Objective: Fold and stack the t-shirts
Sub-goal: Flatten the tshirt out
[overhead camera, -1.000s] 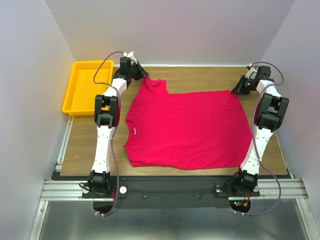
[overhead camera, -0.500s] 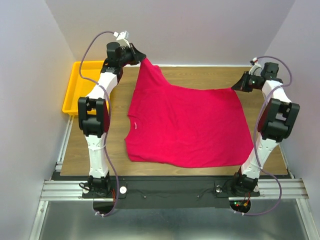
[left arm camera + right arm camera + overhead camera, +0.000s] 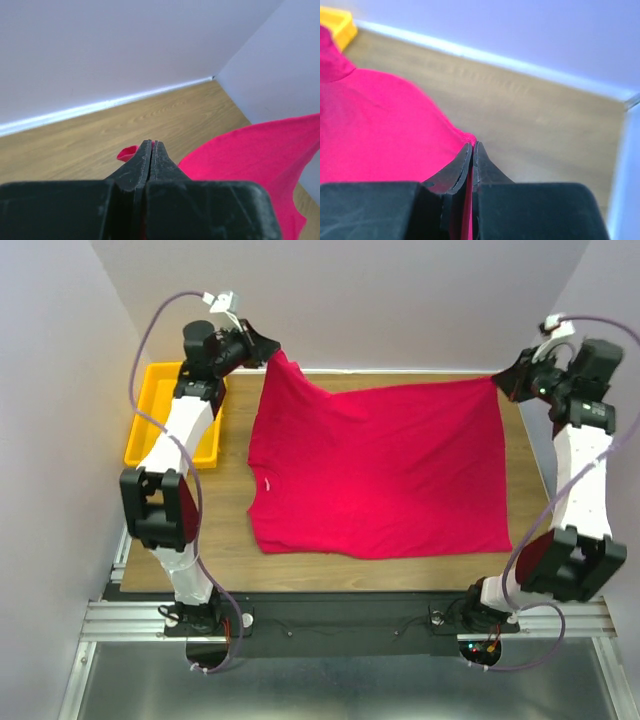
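two tools, one shirt. top view: left tool (image 3: 268, 348) is clamped on the far-left sleeve of the red t-shirt (image 3: 375, 470), right tool (image 3: 507, 380) on its far-right hem corner. the far edge hangs lifted between them and the near part lies on the tabletop (image 3: 200, 540). the yellow tray (image 3: 150, 430) sits beside the left arm; its visible part holds nothing, the rest is hidden by the arm.

left wrist view: the jaws are pressed together with only a small tab of red past the tips. we judge the bite thin, so a pull could slip the sleeve free.

right wrist view: the jaws are shut on the hem edge, also a narrow pinch. uneven travel of the two arms would skew the fold or bunch the slack middle.
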You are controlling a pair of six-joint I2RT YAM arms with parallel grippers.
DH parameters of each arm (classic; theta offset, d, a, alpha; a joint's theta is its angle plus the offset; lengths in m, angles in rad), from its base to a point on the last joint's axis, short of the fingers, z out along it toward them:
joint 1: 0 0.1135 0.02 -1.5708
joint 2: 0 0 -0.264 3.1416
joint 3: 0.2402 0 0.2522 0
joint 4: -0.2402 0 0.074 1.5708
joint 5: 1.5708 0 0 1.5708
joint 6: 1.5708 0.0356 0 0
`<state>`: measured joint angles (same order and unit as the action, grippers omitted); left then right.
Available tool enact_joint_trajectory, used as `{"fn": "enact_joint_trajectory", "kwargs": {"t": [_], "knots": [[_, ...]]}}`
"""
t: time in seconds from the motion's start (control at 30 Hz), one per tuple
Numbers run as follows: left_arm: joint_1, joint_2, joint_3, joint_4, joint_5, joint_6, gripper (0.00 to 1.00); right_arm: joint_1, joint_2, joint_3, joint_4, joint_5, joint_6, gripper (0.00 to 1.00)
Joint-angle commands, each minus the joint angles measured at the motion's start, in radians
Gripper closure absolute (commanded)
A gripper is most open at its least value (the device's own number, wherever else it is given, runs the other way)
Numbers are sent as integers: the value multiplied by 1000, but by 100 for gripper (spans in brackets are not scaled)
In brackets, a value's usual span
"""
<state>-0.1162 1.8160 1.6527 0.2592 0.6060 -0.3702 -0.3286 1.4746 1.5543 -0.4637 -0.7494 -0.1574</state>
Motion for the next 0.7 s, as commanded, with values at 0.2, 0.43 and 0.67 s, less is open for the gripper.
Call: {"fn": "enact_joint_trajectory", "kwargs": {"t": [0.2, 0.43, 0.67], "knots": [[52, -513, 5, 80, -57, 97, 100, -21, -266, 324, 25, 264, -2, 99], [52, -687, 99, 132, -104, 91, 100, -21, -287, 596, 26, 407, 96, 99], [52, -765, 147, 264, -137, -6, 100, -21, -280, 843, 45, 530, 136, 100]]}}
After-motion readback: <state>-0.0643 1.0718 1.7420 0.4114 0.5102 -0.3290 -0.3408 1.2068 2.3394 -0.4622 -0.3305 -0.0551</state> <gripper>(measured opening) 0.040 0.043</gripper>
